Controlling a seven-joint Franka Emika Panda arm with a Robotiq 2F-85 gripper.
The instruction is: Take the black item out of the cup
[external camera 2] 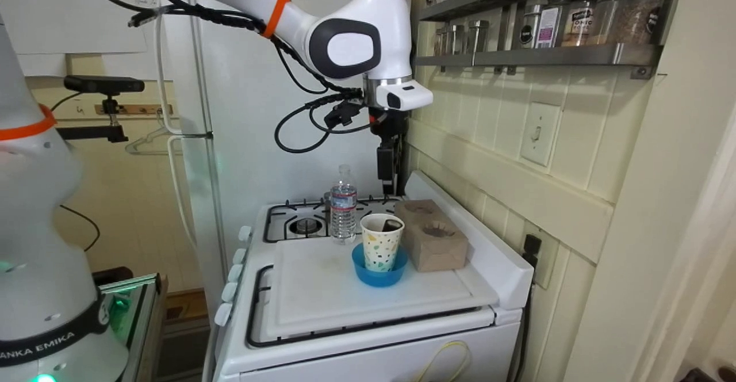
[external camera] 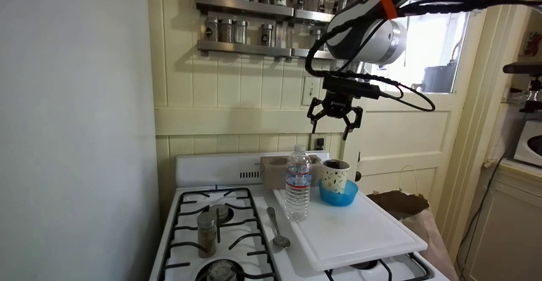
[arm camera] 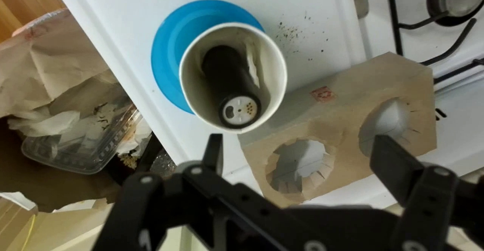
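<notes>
The cup is a whitish paper cup with coloured flecks (external camera: 334, 181), standing in a round blue bowl (external camera: 338, 199). In the other exterior picture the cup (external camera 2: 379, 255) and bowl (external camera 2: 376, 279) also show. The black item (arm camera: 227, 73) is a dark cylinder with a pale perforated end, leaning inside the cup (arm camera: 278, 77) in the wrist view. Only its top shows above or at the rim in an exterior view (external camera 2: 393, 225). My gripper (external camera: 330, 134) is open and empty, well above the cup. In the wrist view its fingers (arm camera: 298, 143) are beside the cup, over a cardboard box.
The brown cardboard box (arm camera: 340, 130) with two holes stands beside the cup, against the stove's back panel. A clear water bottle (external camera: 297, 196) stands close by on a white board (external camera: 360, 234). A spoon (external camera: 277, 230), a spice jar (external camera: 206, 236) and a paper bag (external camera: 423, 226) are around.
</notes>
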